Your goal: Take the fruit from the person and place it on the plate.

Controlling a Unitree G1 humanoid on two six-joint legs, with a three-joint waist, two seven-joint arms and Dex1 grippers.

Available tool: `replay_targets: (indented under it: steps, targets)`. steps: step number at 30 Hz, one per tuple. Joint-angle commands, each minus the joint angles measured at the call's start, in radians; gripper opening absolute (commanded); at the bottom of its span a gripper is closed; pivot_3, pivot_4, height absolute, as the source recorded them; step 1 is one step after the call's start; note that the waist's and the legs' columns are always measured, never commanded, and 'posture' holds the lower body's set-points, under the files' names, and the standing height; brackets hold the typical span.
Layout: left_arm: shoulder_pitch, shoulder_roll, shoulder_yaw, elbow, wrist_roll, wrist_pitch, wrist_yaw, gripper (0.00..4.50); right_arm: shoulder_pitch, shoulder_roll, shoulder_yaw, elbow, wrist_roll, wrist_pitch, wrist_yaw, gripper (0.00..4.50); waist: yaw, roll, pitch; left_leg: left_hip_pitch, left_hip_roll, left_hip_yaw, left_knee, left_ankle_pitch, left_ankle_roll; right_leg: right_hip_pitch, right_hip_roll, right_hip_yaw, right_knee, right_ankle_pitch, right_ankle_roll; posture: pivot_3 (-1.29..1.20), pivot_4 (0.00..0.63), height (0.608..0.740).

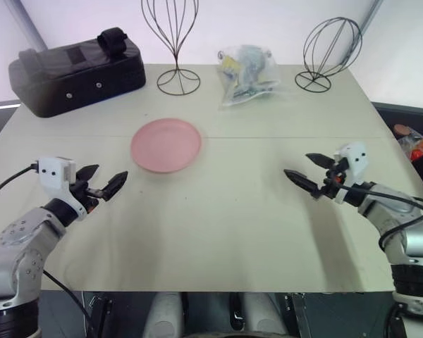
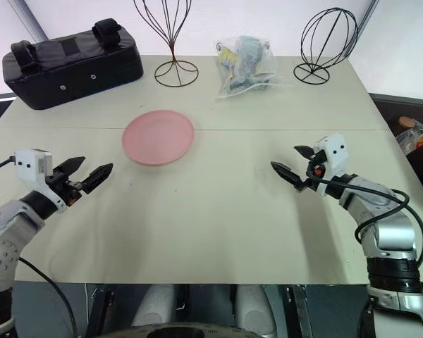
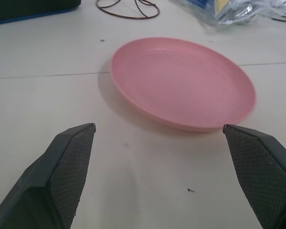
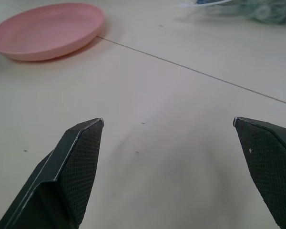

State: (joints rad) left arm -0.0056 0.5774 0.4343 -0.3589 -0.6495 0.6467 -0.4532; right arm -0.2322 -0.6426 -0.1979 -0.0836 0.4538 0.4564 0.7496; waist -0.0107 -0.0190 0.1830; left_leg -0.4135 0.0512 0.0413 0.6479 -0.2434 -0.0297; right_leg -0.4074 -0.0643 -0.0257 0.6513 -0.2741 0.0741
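The pink plate lies empty on the beige table, left of centre and towards the back. My left gripper hovers open over the table's left side, just in front and to the left of the plate, with nothing between its fingers. On the right side my right gripper also stands open and empty, pointing inward towards the plate. The fruit and the person are out of view.
A black bag sits at the back left of the table. Two wire stands and a clear plastic bag of items line the back edge. A bin with wrappers stands beyond the right edge.
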Motion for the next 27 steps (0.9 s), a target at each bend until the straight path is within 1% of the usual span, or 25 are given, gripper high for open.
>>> replay_targets:
  steps: [1,11,20,27]
  targets:
    - [0.004,0.007,0.023,-0.044,-0.01,-0.013,-0.002,4.5,-0.002,0.002,-0.012,-0.05,0.009,0.0,-0.009,4.45,0.0,0.0,0.0,0.0,0.0,0.0,0.0,0.0,0.0,0.0,0.0,0.0,0.0,0.0,0.0,0.0,0.15,0.74]
    - [0.008,0.024,0.036,-0.037,-0.008,-0.013,-0.007,4.5,-0.004,0.001,-0.01,-0.051,0.01,0.002,-0.011,4.45,0.0,0.0,0.0,0.0,0.0,0.0,0.0,0.0,0.0,0.0,0.0,0.0,0.0,0.0,0.0,0.0,0.15,0.74]
    - [0.06,0.113,0.074,-0.054,-0.065,0.049,-0.085,4.5,-0.023,-0.006,-0.002,-0.038,0.005,0.007,0.001,4.45,0.0,0.0,0.0,0.0,0.0,0.0,0.0,0.0,0.0,0.0,0.0,0.0,0.0,0.0,0.0,0.0,0.15,0.74]
    - [0.053,0.123,0.083,-0.055,-0.082,0.056,-0.089,4.5,-0.033,0.001,0.01,-0.027,-0.001,0.001,0.002,4.45,0.001,0.0,0.0,0.0,0.0,0.0,0.0,0.0,0.0,0.0,0.0,0.0,0.0,0.0,-0.001,0.0,0.15,0.74]
